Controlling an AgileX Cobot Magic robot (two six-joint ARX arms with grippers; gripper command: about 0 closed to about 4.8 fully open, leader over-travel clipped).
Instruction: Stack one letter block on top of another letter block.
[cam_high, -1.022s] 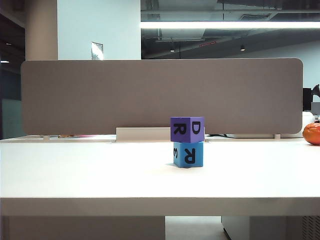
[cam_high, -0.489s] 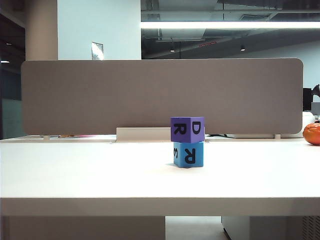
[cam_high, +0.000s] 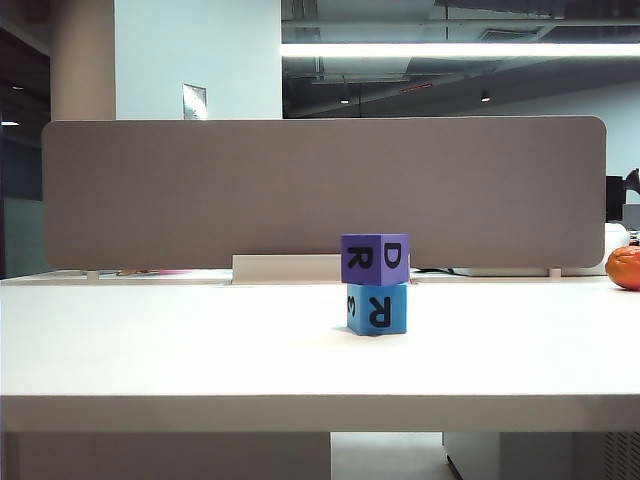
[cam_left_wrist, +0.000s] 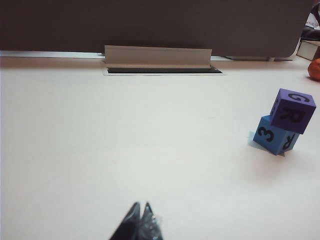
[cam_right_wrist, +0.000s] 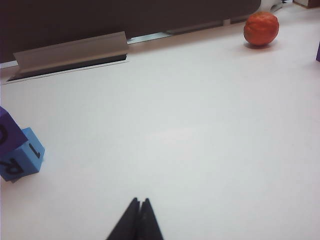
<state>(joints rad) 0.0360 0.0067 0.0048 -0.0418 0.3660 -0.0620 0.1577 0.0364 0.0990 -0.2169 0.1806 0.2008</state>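
Left gripper (cam_left_wrist: 141, 220): black fingertips pressed together, holding nothing, low over bare white table (cam_high: 180, 350), well apart from blocks. Wide free surface on this side up to grey partition panel (cam_high: 320, 190). Purple cube with black R and D (cam_high: 374, 259) sits on light blue cube with R and 3 (cam_high: 377, 308), slightly turned, near table middle. Right gripper (cam_right_wrist: 137, 220): fingertips together, empty, clear of stack. Orange round fruit (cam_high: 624, 267) at far right edge.

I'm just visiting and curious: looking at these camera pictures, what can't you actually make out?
- Purple block: cut off by the right wrist view's edge; its letter is only partly readable.
- Blue block: its top is hidden under the purple block in all views.
- Orange: cropped by the exterior view's edge.
- Left gripper and right gripper: only the shut tips show; neither arm appears in the exterior view.
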